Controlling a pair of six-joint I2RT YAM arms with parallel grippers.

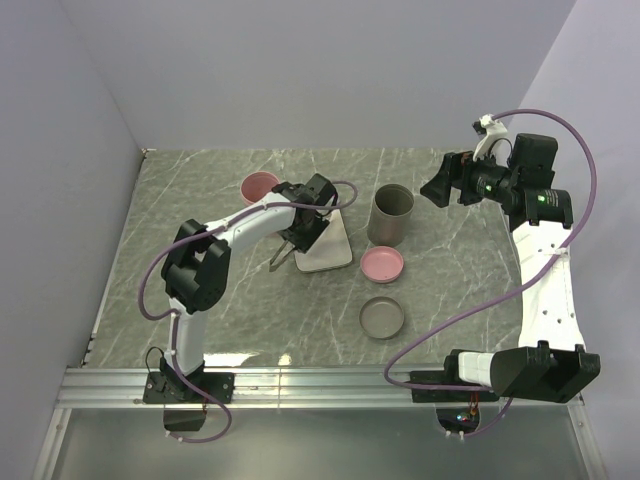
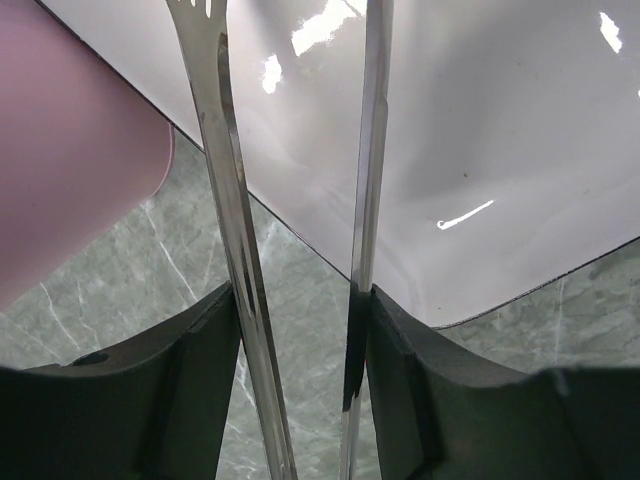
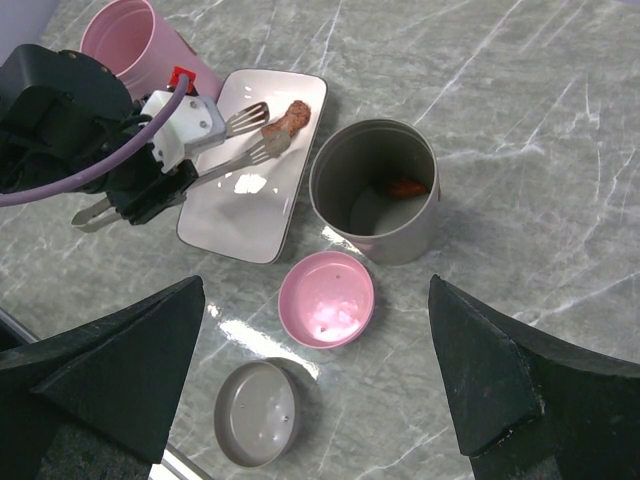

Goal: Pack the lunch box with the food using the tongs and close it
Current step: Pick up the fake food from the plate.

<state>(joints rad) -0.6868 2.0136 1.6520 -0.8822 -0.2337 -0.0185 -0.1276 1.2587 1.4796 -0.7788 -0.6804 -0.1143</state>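
Note:
My left gripper [image 1: 300,228] is part open around the tongs [image 2: 215,150], one slim silver arm against each finger [image 2: 190,380]. It holds them over the white plate [image 1: 330,255]. In the right wrist view the tongs' tips [image 3: 262,130] stand slightly apart right beside a reddish-brown meat strip [image 3: 291,116] on the plate [image 3: 240,215]; I cannot tell whether they touch it. The grey round lunch box [image 3: 378,190] stands upright and uncovered, with a reddish-orange piece of food [image 3: 408,187] inside. My right gripper [image 1: 440,185] hangs open and empty high above the table, right of the box.
A pink cup [image 1: 260,186] stands behind the plate's left end. A pink lid [image 1: 382,264] and a grey lid [image 1: 382,317] lie upside down in front of the grey lunch box [image 1: 392,213]. A wall runs close along the table's left side.

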